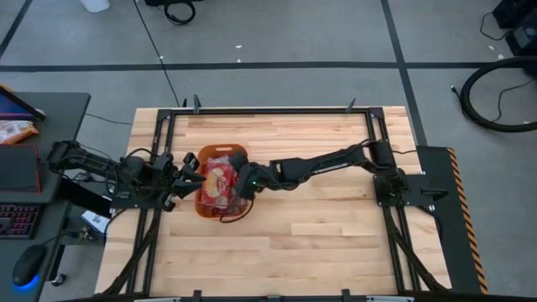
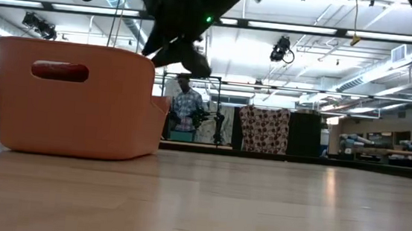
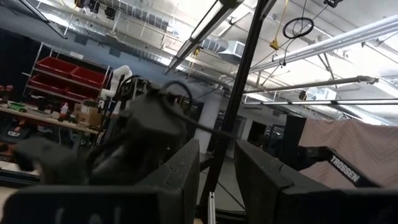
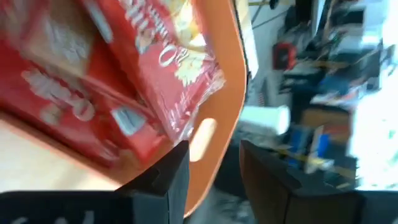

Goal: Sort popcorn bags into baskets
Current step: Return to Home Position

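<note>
The orange basket point(image 1: 223, 148) sits on the wooden table, left of centre. Several red popcorn bags point(image 1: 220, 183) with cream pictures are piled inside it. In the right wrist view the bags point(image 4: 124, 68) lie against the basket's rim point(image 4: 236, 68), close to its handle slot point(image 4: 202, 138). My right gripper point(image 1: 237, 200) point(image 4: 214, 174) hovers open over the right part of the basket, holding nothing. It also shows above the basket point(image 2: 79, 112) in the low view. My left gripper point(image 1: 191, 174) point(image 3: 216, 186) is mostly shut beside the basket's left rim, tipped up toward the ceiling.
Bare wood stretches to the right of the basket and toward the near edge point(image 1: 336, 243). A black frame point(image 1: 252, 110) runs around the table. A desk with a keyboard and mouse point(image 1: 25, 210) stands to the left. A person point(image 2: 185, 106) stands far behind the table.
</note>
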Tool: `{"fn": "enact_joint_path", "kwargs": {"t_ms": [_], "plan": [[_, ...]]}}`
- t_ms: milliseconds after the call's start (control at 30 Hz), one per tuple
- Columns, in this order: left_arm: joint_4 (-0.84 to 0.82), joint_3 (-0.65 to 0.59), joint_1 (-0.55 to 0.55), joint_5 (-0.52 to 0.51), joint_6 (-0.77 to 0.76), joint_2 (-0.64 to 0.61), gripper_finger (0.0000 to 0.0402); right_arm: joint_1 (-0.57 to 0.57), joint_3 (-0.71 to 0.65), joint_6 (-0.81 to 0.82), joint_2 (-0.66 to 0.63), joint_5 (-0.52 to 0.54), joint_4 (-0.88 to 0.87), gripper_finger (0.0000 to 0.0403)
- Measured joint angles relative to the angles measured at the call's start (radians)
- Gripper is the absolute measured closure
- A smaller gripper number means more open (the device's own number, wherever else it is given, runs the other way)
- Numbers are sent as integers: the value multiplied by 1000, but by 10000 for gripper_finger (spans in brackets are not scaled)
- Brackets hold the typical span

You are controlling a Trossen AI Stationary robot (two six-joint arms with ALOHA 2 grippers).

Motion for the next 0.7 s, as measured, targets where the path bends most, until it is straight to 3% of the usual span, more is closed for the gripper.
{"fn": "enact_joint_path", "kwargs": {"t_ms": [200,400,500,633,700], "plan": [[-16,0,0,0,53,0,297,34,0,406,-88,-21,-259,258],[-65,0,0,-1,398,0,297,49,-5,860,-150,-175,-592,258],[-68,0,0,-1,493,0,297,48,-42,1055,-175,-251,-739,258],[-66,0,5,-12,475,0,297,55,-183,1201,-228,-280,-775,258],[-75,4,23,-83,467,-1,297,70,-279,1245,-276,-281,-732,259]]}}
